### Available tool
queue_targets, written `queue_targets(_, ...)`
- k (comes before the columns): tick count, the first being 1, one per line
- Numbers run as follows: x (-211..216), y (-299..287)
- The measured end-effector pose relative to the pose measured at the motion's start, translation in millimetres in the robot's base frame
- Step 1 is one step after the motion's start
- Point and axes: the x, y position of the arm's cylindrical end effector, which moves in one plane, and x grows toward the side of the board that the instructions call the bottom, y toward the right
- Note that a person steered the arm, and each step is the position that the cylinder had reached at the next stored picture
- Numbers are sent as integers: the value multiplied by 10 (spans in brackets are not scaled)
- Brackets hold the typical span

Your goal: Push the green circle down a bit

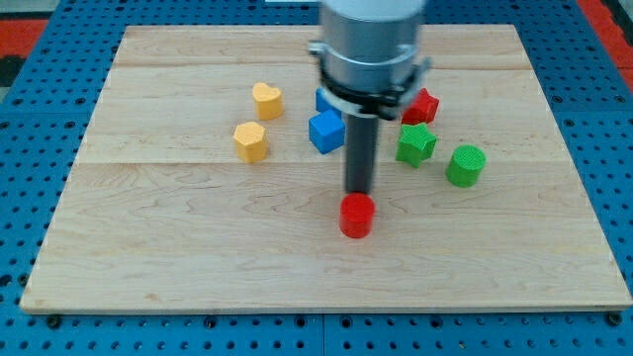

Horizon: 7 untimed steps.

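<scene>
Right then, my tip [358,193] sat just above the red cylinder [356,217], near the middle of the wooden board [148,267], and it looked to be touching that block's top edge or close to it; I could not tell which. I had no fingers or jaws on this rig, only the straight dark rod, so nothing was open, shut or clamped on anything.

The green circle [465,165] stood well off to the view's right of my tip and a little higher in the view, apart from it. Just to its left was the green star [416,143], near but not touching. Above the star sat a red block [423,105], partly hidden behind the arm's body, its shape unclear to me.

A blue cube [326,131] lay just left of the rod, with a second blue block [323,99] peeking out behind it. Further to the view's left were two yellow blocks, the upper [267,100] one a heart and the lower one a hexagon.
</scene>
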Motion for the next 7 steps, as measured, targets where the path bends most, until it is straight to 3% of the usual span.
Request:
queue_targets(2,51,332)
queue_targets(4,50,1683)
queue_targets(7,-347,1751)
